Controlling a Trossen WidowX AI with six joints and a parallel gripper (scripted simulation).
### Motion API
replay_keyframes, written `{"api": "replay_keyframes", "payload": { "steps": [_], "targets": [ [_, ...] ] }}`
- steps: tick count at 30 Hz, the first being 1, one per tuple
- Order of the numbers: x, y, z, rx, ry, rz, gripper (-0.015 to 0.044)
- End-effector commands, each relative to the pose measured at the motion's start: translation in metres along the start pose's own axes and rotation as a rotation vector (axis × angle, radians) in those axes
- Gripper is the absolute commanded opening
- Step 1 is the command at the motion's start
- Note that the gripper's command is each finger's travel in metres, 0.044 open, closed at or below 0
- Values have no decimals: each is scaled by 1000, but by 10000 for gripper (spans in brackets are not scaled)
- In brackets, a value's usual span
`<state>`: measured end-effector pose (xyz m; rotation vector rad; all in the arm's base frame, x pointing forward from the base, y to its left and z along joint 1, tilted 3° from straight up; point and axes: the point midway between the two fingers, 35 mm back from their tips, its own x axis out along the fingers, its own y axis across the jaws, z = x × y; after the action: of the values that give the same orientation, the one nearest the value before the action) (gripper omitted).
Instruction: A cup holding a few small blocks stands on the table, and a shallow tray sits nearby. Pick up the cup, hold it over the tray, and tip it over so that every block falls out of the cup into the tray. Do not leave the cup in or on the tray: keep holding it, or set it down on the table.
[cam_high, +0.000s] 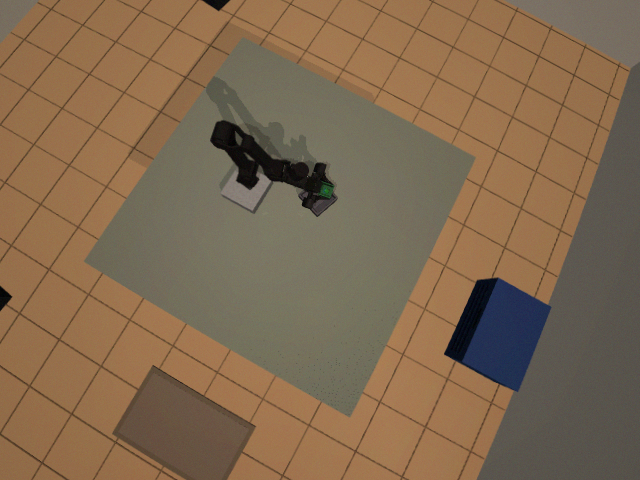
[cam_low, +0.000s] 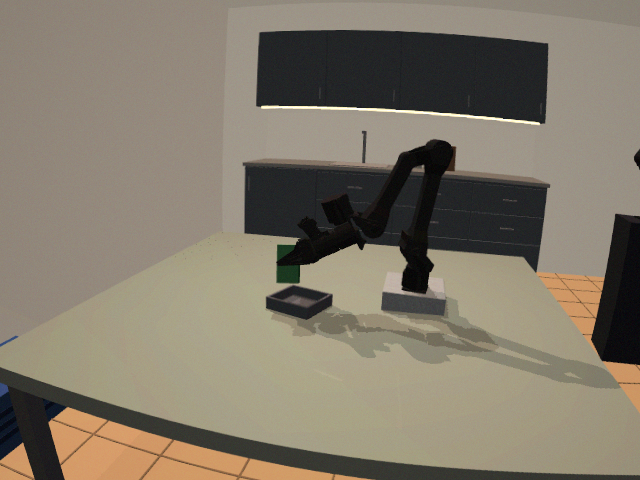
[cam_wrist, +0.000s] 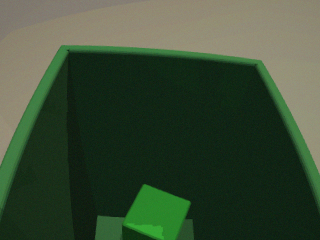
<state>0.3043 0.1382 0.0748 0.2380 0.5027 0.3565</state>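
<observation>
Green cup (cam_low: 287, 273) (cam_wrist: 165, 52): upright, between the fingers, above tray (cam_high: 318, 205) (cam_low: 305, 311) | gripper (cam_high: 321, 188) (cam_low: 281, 263): partly open, clamped on cup | green block (cam_wrist: 157, 210): inside cup

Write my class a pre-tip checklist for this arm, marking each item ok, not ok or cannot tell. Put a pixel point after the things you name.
1. Gripper (cam_high: 318, 187) (cam_low: 279, 264) shut on the green cup (cam_low: 287, 273) (cam_wrist: 165, 52): ok.
2. Cup off the table (cam_high: 258, 289) (cam_low: 310, 413): ok, it is held raised.
3. Blocks in the cup: ok, a bright green block (cam_wrist: 157, 210) shows inside.
4. Every block accounted for: cannot tell, the wrist view cuts off the cup's lower part.
5. Cup over the tray (cam_high: 318, 212) (cam_low: 306, 313): ok, going by the top view.
6. Tray on the table: ok.
</observation>
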Motion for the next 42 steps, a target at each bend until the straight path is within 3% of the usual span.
{"api": "replay_keyframes", "payload": {
  "steps": [1, 42],
  "targets": [
    [1, 2, 2, 91, -4, 9, 0],
    [5, 2, 0, 987, 0, 10, 0]
  ]
}}
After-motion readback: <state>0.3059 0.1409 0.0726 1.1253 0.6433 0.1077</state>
